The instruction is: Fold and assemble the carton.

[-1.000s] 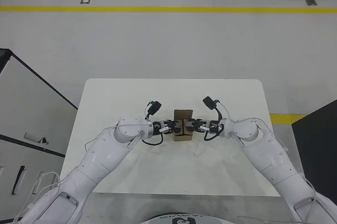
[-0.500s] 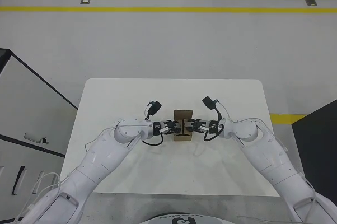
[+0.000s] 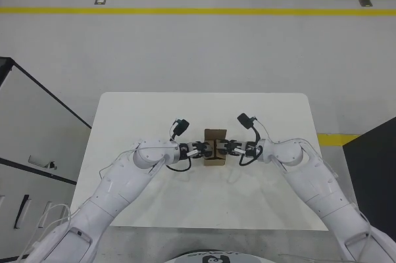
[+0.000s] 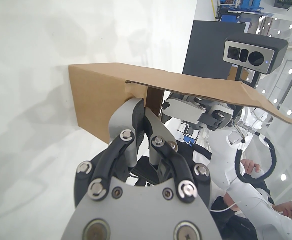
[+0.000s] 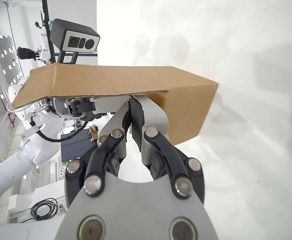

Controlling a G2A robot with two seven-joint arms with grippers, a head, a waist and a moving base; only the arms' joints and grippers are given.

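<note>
Nothing has shifted since a second ago. The carton [image 3: 215, 147] stands mid table [image 3: 270, 197]. The left gripper [image 4: 141, 108] and right gripper [image 5: 135, 103], fingers closed, touch its opposite sides, probably bracing it. Whether they pinch cardboard, I cannot tell.

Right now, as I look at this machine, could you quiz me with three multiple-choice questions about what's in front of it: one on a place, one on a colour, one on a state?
1. Where on the table is the carton?
A) at a corner
B) mid-table, between the left gripper and the right gripper
C) hanging over the near edge

2. What colour is the carton?
A) white
B) blue
C) brown

3. How is the left gripper?
A) shut at the carton's edge
B) wide open, clear of the carton
C) holding a cup

Answers:
1 B: the top view shows the carton mid-table with a gripper at each side.
2 C: it is plain brown cardboard in every view.
3 A: the left wrist view shows it shut at the carton's edge.
</note>
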